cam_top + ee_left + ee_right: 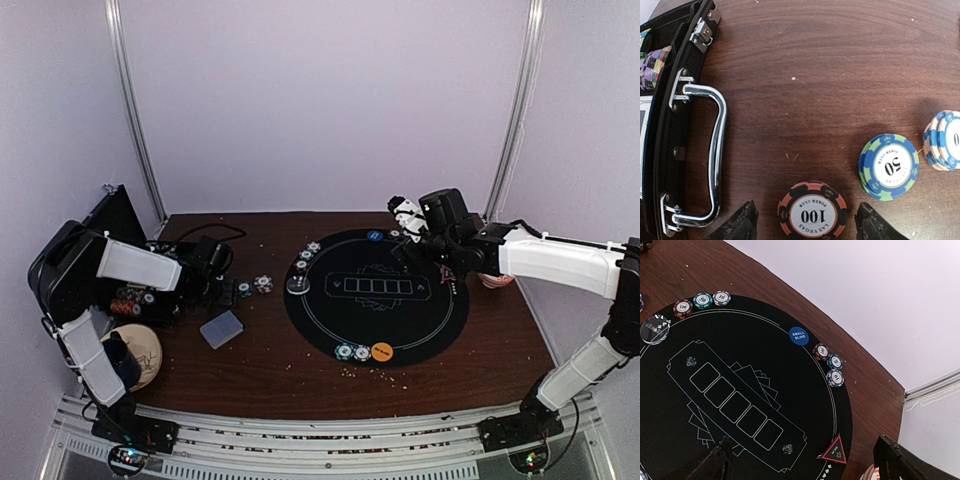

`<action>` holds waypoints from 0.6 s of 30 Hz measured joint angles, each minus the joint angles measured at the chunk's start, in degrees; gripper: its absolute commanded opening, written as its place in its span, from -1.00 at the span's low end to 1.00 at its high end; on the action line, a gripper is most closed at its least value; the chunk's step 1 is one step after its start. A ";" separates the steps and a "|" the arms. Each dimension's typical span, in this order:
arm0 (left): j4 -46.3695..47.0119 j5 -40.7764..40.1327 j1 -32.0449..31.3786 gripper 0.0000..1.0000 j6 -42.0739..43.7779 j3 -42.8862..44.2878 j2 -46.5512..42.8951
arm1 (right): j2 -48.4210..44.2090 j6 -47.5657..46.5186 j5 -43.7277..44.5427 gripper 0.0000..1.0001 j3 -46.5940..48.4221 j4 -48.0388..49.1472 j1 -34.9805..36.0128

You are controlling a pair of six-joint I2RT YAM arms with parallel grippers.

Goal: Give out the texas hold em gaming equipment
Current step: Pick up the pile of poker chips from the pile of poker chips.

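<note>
In the left wrist view an orange-and-black 100 chip (812,211) lies flat on the wood between the tips of my left gripper (807,224), which is open with a gap on each side. A green-and-blue 50 chip (888,166) and a blue-and-white chip stack (943,140) lie to its right. My right gripper (805,455) hangs open and empty over the mat's far right, near the red triangle marker (836,452), the blue disc (798,335) and three chips (834,362). Three more chips (703,300) line the mat's left rim. The card deck (221,329) and orange disc (382,351) lie nearer.
An open black chip case (670,125) with a chrome handle (715,150) lies just left of my left gripper. The round black mat (376,295) fills the table's middle. A red-and-white bowl (495,280) sits under my right arm. A round wooden piece (140,350) lies front left.
</note>
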 measured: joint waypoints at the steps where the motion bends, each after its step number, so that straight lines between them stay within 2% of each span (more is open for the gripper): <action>1: 0.02 0.00 0.00 0.35 -0.02 -0.02 0.11 | 0.00 0.02 0.00 1.00 0.00 0.00 0.00; 8: 0.07 0.11 0.00 0.25 0.00 0.00 1.01 | 0.00 0.00 0.00 1.00 0.00 0.00 0.00; 18: 0.26 0.22 0.00 -0.02 -0.02 0.00 1.01 | 0.00 -0.02 -0.02 1.00 0.00 0.00 0.00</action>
